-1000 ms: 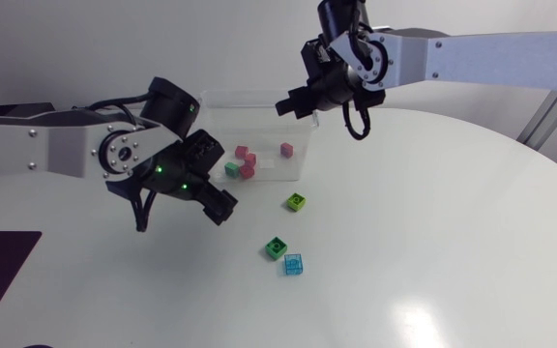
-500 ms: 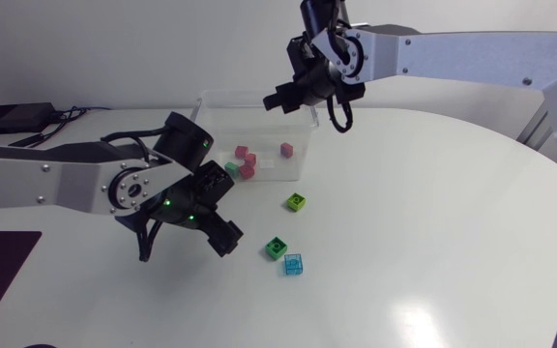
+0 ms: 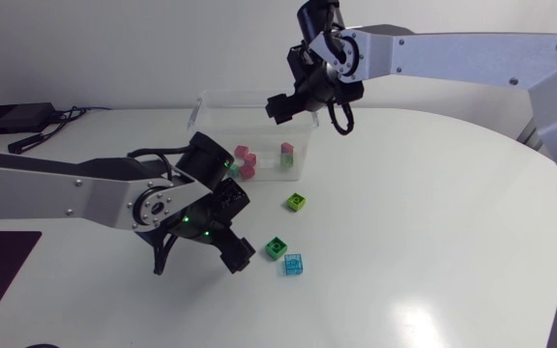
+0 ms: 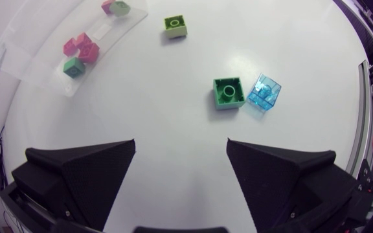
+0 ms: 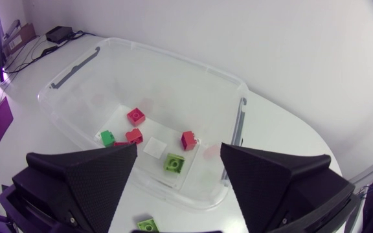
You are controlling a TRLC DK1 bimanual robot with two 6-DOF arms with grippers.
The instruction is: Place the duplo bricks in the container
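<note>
3 duplo bricks lie on the desk: lime brick, green brick and clear blue brick, the last 2 just beside each other. The container holds 6 more, 4 of them red bricks. The left hand hovers spread near the green brick, and the right hand hangs spread over the container.

A white table with a curved edge is seen filling most of the head view; soft light is reflected at its lower right. A plain pale wall is shown across the upper left.
</note>
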